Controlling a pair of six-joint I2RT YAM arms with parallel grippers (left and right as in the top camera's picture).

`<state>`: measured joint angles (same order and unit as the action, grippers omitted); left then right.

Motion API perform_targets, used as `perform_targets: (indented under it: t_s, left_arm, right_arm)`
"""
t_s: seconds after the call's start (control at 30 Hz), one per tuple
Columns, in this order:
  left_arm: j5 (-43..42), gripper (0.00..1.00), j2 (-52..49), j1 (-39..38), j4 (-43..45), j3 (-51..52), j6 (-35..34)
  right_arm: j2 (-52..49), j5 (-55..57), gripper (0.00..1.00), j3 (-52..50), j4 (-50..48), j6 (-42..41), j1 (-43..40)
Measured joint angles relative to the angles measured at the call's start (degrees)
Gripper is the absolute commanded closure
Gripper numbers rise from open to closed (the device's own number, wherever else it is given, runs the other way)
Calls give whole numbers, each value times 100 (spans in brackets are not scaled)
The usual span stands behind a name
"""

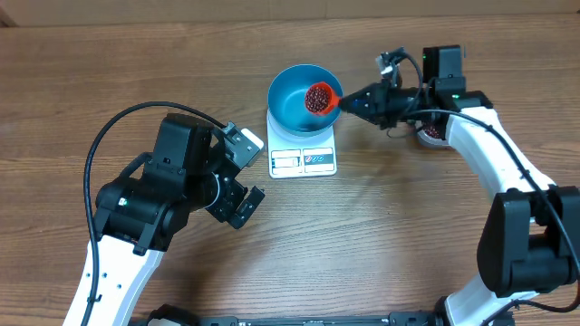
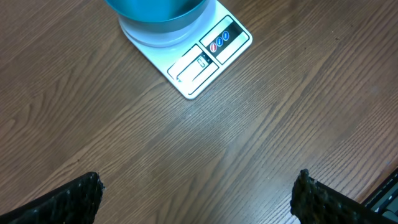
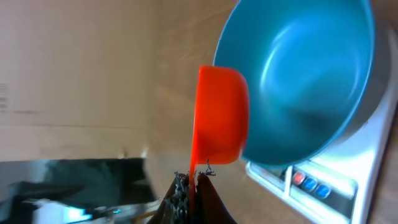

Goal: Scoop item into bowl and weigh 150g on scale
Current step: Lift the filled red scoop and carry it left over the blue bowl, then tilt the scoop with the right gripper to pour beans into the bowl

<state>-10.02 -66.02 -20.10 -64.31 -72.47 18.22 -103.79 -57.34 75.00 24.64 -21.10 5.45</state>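
The blue bowl (image 1: 290, 95) stands on the white scale (image 1: 304, 161) at the back middle of the table. An orange scoop (image 1: 328, 101) heaped with red-brown beans (image 1: 318, 97) hangs over the bowl's right side. My right gripper (image 1: 347, 102) is shut on the scoop's handle. In the right wrist view the scoop (image 3: 221, 115) is seen edge-on beside the bowl (image 3: 305, 81), its handle pinched in the gripper (image 3: 193, 183). My left gripper (image 1: 245, 204) is open over bare wood, in front of and left of the scale (image 2: 199, 56). Nothing lies between its fingers (image 2: 68, 202).
A container of beans (image 1: 430, 134) shows partly behind my right arm, right of the scale. The bowl's near side shows at the top of the left wrist view. My left arm's black cable (image 1: 109, 136) loops over the table's left side.
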Motion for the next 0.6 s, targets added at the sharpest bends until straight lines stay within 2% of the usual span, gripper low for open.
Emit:
perform_targets:
  t_s: [0.6]
  left_arm:
    - [0, 0, 0, 0, 0, 0, 0]
  right_arm:
    - [-2, 2741, 96, 0, -278, 1401, 859]
